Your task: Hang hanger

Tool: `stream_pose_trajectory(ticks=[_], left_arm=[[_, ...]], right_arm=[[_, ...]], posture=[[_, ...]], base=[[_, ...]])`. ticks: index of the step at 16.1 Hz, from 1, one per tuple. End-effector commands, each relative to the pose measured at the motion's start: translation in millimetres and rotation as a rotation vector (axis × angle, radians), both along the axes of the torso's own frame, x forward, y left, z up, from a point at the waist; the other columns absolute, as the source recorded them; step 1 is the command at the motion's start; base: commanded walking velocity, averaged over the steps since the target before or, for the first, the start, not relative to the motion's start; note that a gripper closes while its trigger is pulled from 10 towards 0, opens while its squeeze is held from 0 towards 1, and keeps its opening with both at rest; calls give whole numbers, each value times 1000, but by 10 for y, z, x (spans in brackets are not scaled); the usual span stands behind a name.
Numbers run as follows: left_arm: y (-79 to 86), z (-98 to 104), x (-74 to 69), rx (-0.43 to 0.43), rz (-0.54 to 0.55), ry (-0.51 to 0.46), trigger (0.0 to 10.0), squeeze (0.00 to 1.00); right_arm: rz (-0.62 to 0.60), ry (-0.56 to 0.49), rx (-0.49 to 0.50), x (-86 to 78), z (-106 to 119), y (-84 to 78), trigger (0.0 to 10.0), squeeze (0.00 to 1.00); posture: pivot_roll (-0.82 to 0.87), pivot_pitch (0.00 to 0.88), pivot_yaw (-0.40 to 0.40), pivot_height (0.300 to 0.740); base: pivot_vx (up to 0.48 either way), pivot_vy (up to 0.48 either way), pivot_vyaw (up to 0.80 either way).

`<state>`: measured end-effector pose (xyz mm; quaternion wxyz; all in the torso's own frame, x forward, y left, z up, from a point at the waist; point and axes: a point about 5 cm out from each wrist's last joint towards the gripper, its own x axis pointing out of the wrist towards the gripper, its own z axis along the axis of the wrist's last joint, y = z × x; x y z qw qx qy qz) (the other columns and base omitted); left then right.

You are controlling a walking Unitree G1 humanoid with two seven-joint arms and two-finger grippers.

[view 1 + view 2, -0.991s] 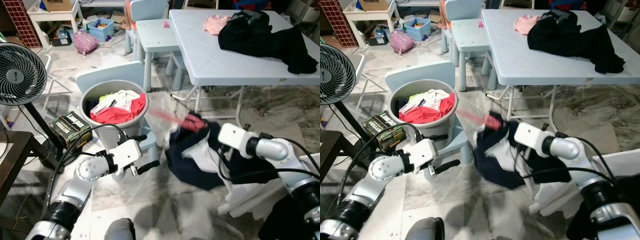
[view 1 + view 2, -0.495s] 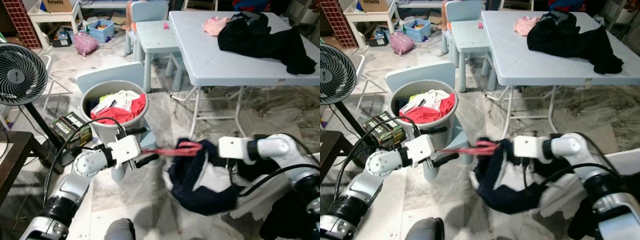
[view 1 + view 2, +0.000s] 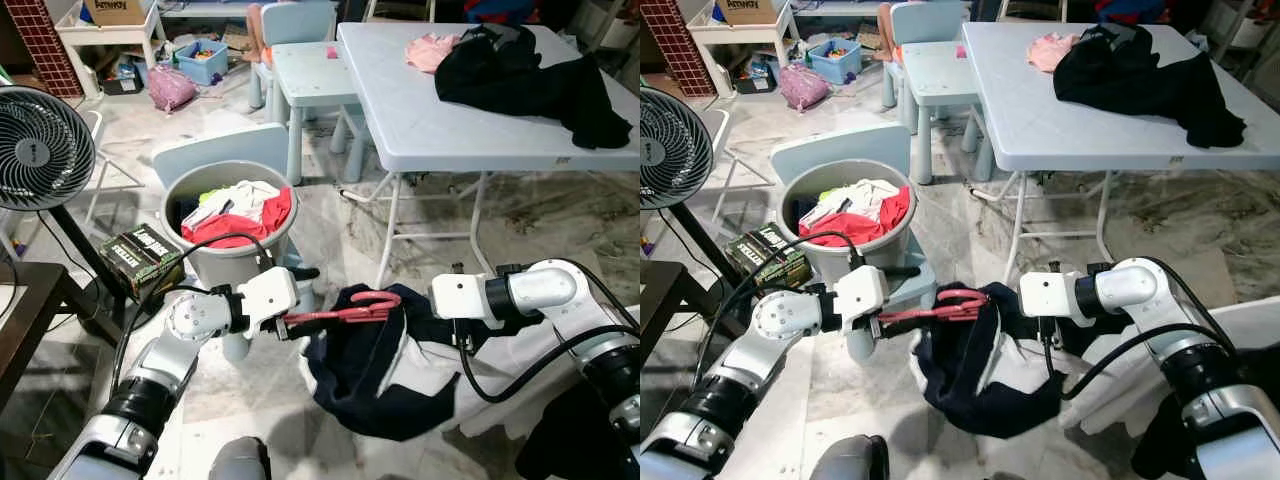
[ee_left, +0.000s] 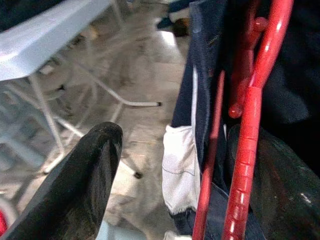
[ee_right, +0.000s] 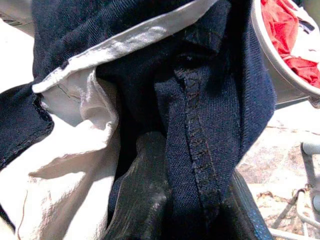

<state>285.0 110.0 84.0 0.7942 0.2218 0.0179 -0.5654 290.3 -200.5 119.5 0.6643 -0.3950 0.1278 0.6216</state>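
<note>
A red plastic hanger [image 3: 345,310] lies level in front of me, its hook end tucked into the neck of a navy and white garment [image 3: 385,385]. My left gripper [image 3: 292,297] is open with the hanger's bare end between its fingers. In the left wrist view the hanger [image 4: 245,150] rests against one finger [image 4: 280,195], and the other finger [image 4: 90,175] stands well apart. My right gripper [image 5: 192,197] is shut on a navy fold of the garment and holds it off the floor, with its fingers buried in cloth.
A grey bucket [image 3: 250,255] stuffed with clothes stands on a pale blue child's chair [image 3: 220,148] just behind my left gripper. A white folding table [image 3: 440,120] carries a black garment [image 3: 530,75]. A fan [image 3: 40,145] and a box [image 3: 140,258] are on the left.
My left gripper has closed in on the hanger, whose end is now between its fingers. The garment has swung left and lower with the right gripper still on it.
</note>
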Motion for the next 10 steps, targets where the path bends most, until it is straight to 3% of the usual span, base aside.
stream_pose_trajectory(ticks=[1,5,10], left_arm=[[-25,8,25,11,-26,27,0,0],[-13,-33,29,64,-100,128,0,0],[-37,-62,56,107,-131,151,0,0]], right_arm=[[29,-26,7,23,96,45,10000,0],[24,-29,10,-3,88,47,10000,0],[21,-50,-2,26,106,67,10000,0]], posture=[[-43,41,-25,740],[-43,49,-18,740],[-49,57,-16,740]], base=[[0,0,0],[0,0,0],[0,0,0]])
